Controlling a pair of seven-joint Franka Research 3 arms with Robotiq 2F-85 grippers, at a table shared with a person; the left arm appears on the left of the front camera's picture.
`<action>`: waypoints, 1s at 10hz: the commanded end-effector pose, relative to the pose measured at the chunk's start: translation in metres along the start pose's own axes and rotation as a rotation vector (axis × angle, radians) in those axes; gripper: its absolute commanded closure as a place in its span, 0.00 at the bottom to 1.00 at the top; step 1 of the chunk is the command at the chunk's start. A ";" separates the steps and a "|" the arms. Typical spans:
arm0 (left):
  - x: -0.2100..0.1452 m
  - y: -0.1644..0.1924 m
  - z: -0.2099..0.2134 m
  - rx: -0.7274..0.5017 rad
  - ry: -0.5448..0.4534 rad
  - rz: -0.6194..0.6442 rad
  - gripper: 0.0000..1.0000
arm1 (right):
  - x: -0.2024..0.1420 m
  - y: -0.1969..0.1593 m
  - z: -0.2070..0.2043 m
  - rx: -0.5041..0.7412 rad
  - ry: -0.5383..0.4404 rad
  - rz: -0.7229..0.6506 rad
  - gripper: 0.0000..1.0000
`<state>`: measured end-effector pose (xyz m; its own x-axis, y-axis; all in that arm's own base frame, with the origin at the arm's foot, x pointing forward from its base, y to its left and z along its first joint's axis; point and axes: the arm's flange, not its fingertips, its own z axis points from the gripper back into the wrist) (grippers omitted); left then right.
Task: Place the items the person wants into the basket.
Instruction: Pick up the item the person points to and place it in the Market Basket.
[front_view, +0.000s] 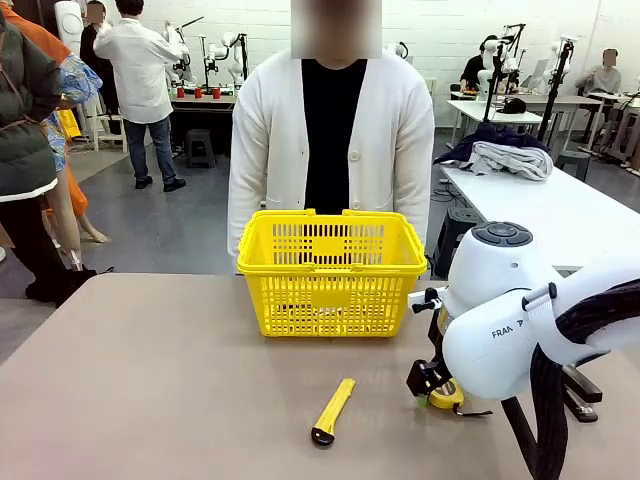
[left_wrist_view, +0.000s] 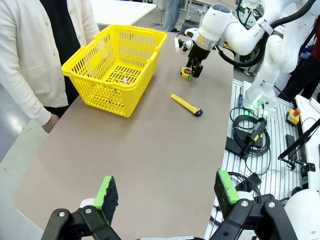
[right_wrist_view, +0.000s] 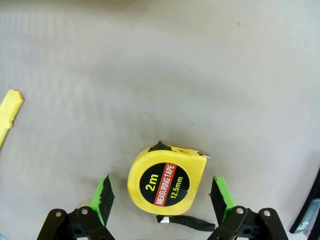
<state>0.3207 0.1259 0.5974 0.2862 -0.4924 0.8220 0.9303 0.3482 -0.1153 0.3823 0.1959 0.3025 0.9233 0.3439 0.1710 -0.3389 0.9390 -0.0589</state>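
front view: right gripper (front_view: 432, 388) down at table, near right of basket (front_view: 331, 272), tape measure (front_view: 446, 396) lying at its tips; jaw state not readable here

left wrist view: left gripper (left_wrist_view: 167, 195) jaws wide apart, empty, far from tape measure (left_wrist_view: 186, 73); right arm clearly nearer

right wrist view: tape measure (right_wrist_view: 166, 180) flat on table, centred between pads (right_wrist_view: 104, 198), gaps both sides, not yet clamped
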 end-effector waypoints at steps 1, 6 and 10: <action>0.000 -0.001 0.002 -0.004 -0.003 -0.006 0.00 | -0.074 -0.013 -0.011 0.009 -0.017 0.013 0.24; 0.000 -0.001 0.002 -0.004 -0.003 -0.006 0.00 | -0.074 -0.012 -0.008 0.012 -0.021 0.021 1.00; 0.000 -0.001 0.002 -0.004 -0.003 -0.006 0.00 | -0.060 0.014 0.129 0.066 -0.057 0.112 0.94</action>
<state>0.3207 0.1260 0.5973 0.2868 -0.4923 0.8218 0.9302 0.3484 -0.1159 0.3596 0.2200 0.3626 0.8882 0.4159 0.1953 -0.4194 0.9074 -0.0252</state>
